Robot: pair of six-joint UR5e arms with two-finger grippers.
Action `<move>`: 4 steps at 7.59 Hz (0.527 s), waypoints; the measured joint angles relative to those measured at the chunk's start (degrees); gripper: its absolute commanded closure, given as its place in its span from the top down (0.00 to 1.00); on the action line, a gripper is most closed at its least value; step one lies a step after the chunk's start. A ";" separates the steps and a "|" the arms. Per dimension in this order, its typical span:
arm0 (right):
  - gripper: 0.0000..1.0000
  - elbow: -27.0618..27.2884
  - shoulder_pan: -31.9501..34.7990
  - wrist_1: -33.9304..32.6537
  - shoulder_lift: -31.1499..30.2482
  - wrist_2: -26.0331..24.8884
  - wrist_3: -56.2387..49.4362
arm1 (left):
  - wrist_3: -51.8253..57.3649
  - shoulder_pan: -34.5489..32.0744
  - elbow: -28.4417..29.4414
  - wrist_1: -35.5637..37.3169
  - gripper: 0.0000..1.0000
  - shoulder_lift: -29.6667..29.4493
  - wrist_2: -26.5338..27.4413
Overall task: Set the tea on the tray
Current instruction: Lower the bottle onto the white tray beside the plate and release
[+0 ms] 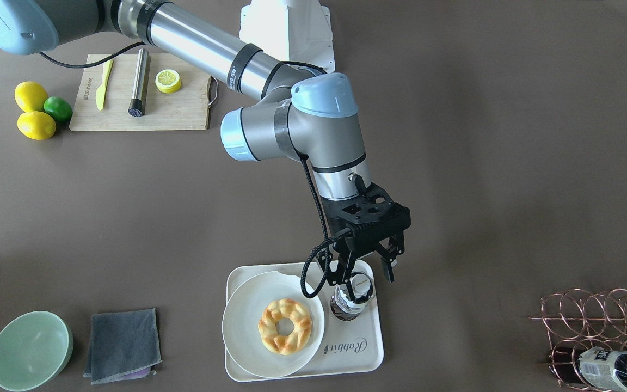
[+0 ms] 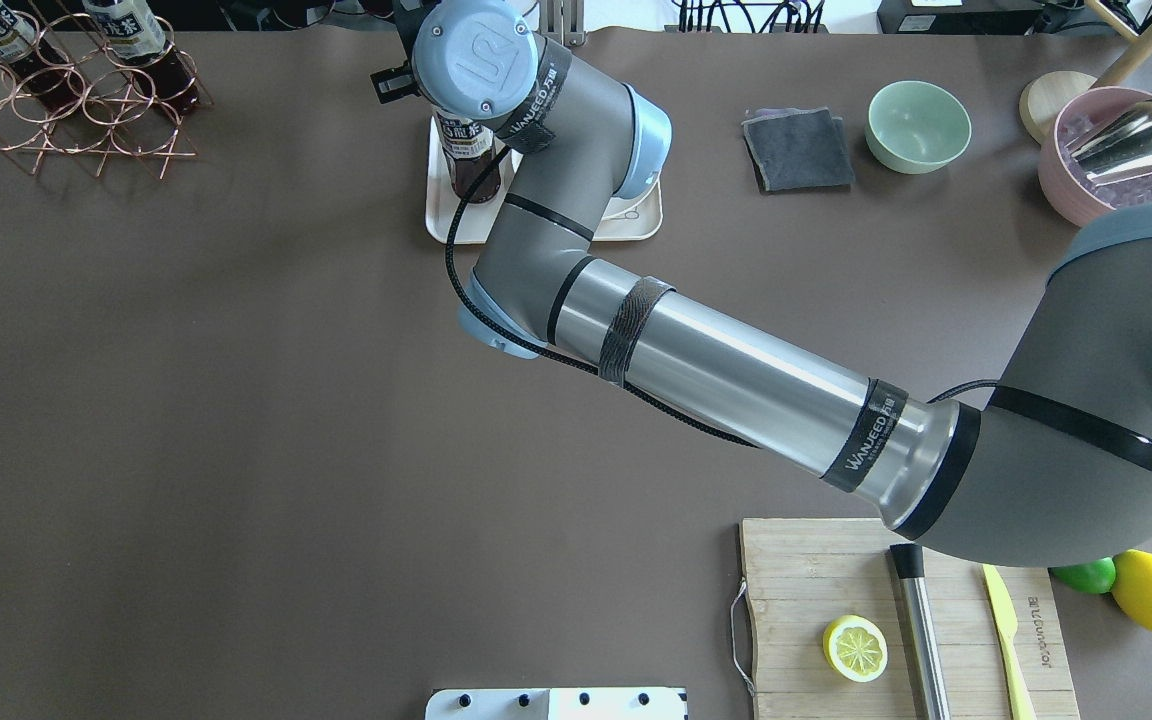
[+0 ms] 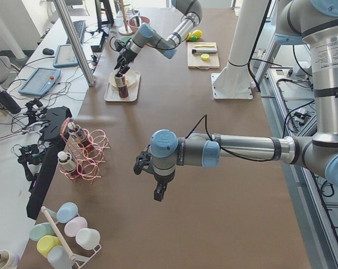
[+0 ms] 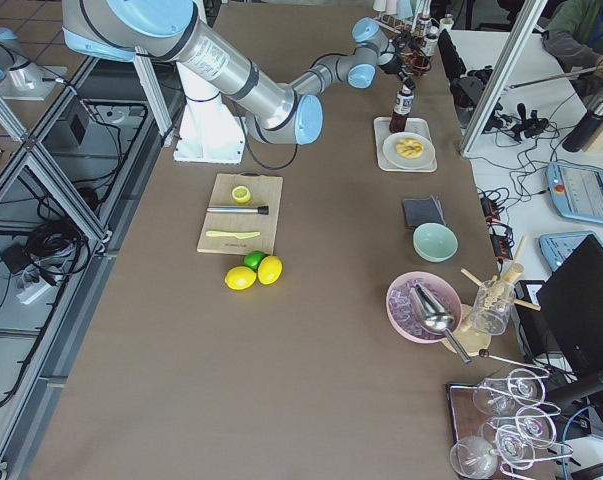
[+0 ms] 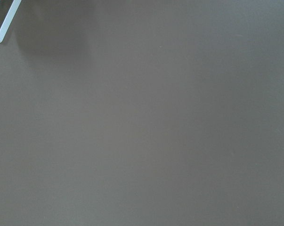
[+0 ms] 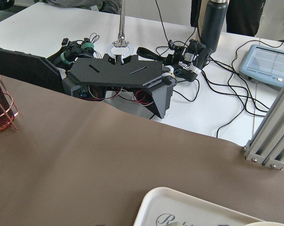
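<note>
- while the right gripper (image 1: 366, 272) hangs above it with fingers (image 1: 389, 270) spread, the tea (image 1: 347, 305) stands upright on the tray (image 1: 370, 329) beside the plate (image 1: 243, 326).
- from the table's left end, the left gripper (image 3: 159, 190) hangs over the table (image 3: 225, 213); spread or not, i cannot tell.

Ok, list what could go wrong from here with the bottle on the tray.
1. The tea stands upright on the tray with the right gripper apparently open around its cap. A sideways retreat could clip the tall, narrow bottle and tip it.
2. It stands right beside the plate holding the bread ring, so a fall may land on them.
</note>
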 measured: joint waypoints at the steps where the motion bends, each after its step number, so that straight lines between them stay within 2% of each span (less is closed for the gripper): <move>1: 1.00 0.31 0.08 -0.03 0.02 0.15 0.49 | 0.00 0.01 -0.11 0.00 0.98 0.00 0.02; 3: 1.00 2.69 1.72 -0.55 -0.29 3.55 0.83 | 0.00 0.01 -0.22 0.05 0.98 0.01 0.00; 4: 1.00 5.07 3.82 -2.50 -0.99 8.28 0.75 | 0.00 0.00 -0.27 0.11 0.98 0.07 -0.03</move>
